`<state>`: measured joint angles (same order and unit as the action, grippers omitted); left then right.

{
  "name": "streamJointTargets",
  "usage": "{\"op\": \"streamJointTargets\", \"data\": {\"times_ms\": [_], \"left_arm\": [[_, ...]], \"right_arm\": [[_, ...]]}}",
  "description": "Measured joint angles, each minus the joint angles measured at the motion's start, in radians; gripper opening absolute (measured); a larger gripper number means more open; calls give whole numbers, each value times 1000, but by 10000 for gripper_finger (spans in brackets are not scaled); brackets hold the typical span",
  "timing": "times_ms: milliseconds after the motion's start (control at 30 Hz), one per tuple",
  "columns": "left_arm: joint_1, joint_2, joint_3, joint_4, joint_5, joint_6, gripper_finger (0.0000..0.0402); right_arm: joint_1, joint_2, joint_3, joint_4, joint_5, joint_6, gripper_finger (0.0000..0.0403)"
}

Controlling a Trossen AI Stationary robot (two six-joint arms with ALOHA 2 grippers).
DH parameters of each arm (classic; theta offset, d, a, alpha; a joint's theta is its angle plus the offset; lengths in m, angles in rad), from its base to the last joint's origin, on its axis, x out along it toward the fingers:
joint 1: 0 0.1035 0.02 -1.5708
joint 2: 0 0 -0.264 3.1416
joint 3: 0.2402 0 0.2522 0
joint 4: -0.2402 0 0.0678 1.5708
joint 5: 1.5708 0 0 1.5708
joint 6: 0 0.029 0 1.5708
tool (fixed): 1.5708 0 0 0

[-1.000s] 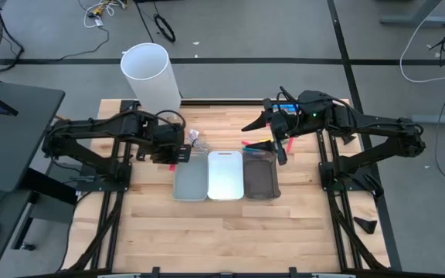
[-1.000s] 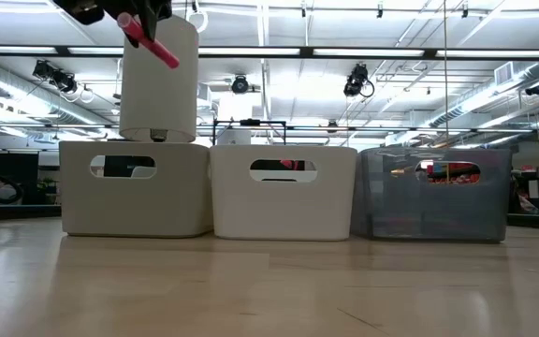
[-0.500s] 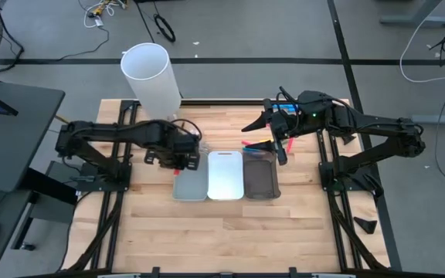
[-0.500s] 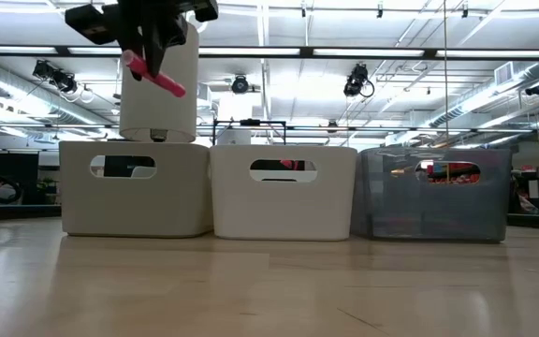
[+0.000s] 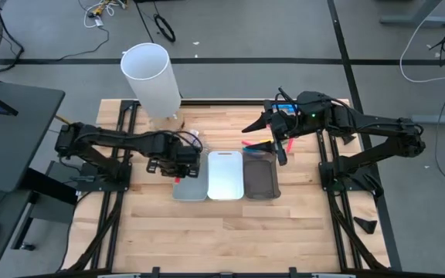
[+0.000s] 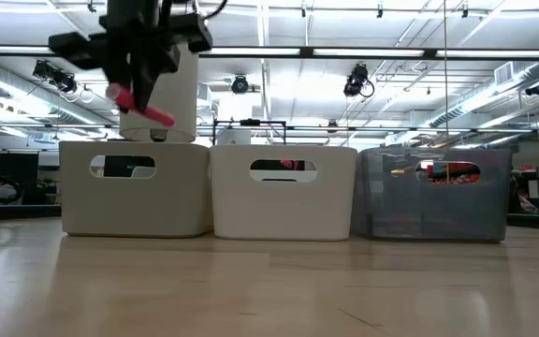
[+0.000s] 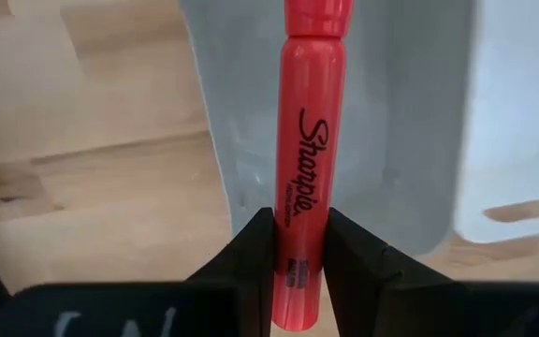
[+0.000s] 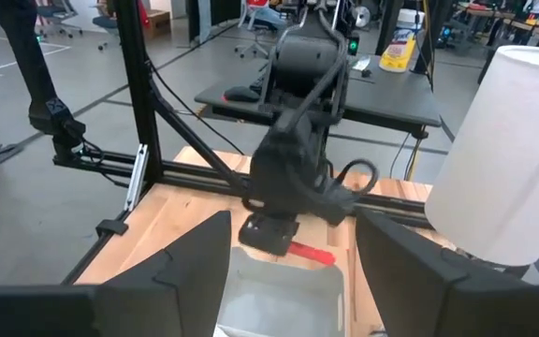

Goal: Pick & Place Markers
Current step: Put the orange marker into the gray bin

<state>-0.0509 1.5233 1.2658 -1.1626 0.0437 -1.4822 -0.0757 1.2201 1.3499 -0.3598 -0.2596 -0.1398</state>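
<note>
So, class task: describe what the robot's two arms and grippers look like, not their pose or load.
Both arms are black, built of slim jointed links with thin black cables looping along them. The right arm carries a small green light. The left gripper has two dark, wedge-shaped fingers; the right gripper has two broad, flat black ones.

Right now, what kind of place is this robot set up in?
Probably a robotics lab or workshop in an open industrial hall: exposed ceiling pipes, loose cables on a grey floor, and office chairs beyond the wooden table.
</note>
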Motion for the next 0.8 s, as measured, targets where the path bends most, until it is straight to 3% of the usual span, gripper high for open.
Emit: {"op": "streamJointTargets", "data": {"times_ms": [400, 800], "left_arm": [[-11, 0, -240, 336, 38, -94, 73], [-15, 0, -396, 515, 57, -183, 73]], "right_arm": [[0, 0, 0, -15, 0, -7, 233], [0, 0, 0, -38, 0, -10, 233]]}}
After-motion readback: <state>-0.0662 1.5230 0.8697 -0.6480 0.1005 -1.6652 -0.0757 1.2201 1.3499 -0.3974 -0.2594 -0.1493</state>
